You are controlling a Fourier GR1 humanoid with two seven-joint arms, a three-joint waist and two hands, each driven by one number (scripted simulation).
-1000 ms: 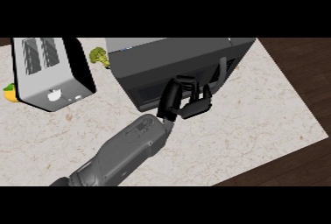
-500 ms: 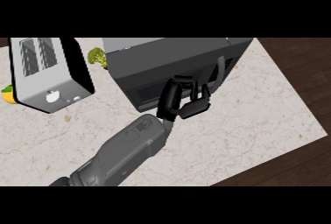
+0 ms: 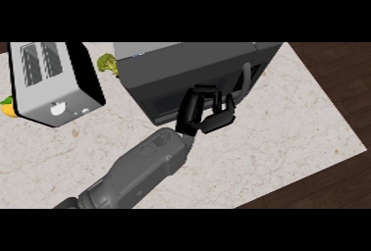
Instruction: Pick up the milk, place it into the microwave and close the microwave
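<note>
microwave long axis across the view | door facing robot, closed, inside hidden | left hand at door, fingers curled, grasping nothing

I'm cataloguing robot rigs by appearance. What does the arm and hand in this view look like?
Only one arm shows. Its forearm is a thick, rounded grey casing, smooth and slightly shiny, with faint panel seams near the wrist. It ends in an all-black left hand. No cables, sleeve or lettering can be seen.
</note>
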